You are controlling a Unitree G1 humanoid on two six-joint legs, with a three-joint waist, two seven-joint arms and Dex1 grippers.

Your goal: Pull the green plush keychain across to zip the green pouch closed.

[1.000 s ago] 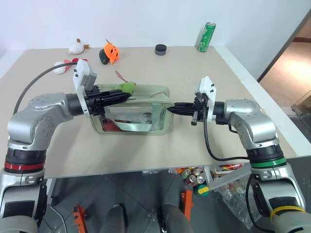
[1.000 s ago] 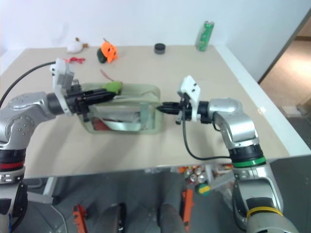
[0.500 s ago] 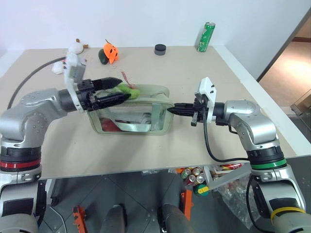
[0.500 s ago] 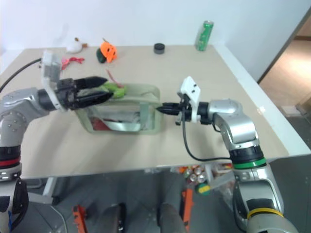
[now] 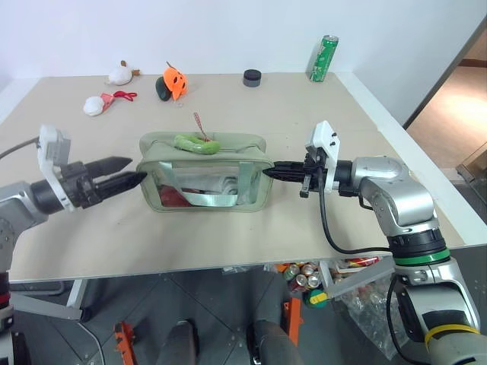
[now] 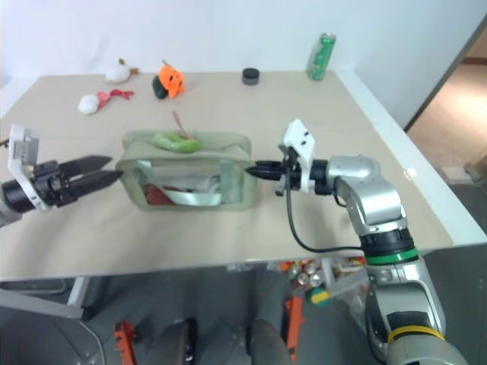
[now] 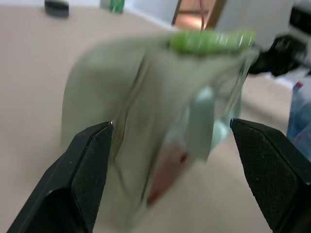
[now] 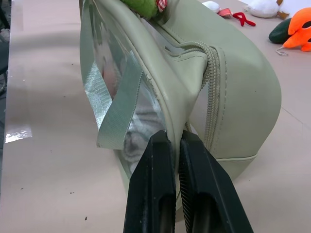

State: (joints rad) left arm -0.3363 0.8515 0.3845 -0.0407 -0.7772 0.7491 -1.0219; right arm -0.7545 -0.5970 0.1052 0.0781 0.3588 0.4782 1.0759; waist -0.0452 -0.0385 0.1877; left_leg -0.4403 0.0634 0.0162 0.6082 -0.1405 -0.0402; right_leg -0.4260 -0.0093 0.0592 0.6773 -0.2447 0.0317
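Observation:
The green pouch [image 5: 205, 175] stands in the middle of the table with its clear window side toward me. The green plush keychain [image 5: 196, 143] lies along the pouch's top on its red cord, touching no gripper. My left gripper [image 5: 137, 169] hangs level just left of the pouch's left end, open and holding nothing. In the left wrist view its fingers [image 7: 92, 160] stand wide apart in front of the pouch [image 7: 141, 111]. My right gripper [image 5: 268, 172] is shut on the seam at the pouch's right end [image 8: 233, 97], beside the zipper.
At the back of the table are a green can [image 5: 323, 58], a black puck [image 5: 252, 77], an orange plush [image 5: 173, 80] joined to a dark one, and two white plush toys [image 5: 119, 74] [image 5: 95, 106]. The table's right edge is close behind my right arm.
My left gripper opened, let go of the keychain and drew back to the left, off the pouch. The keychain dropped onto the pouch's top. The right gripper kept still.

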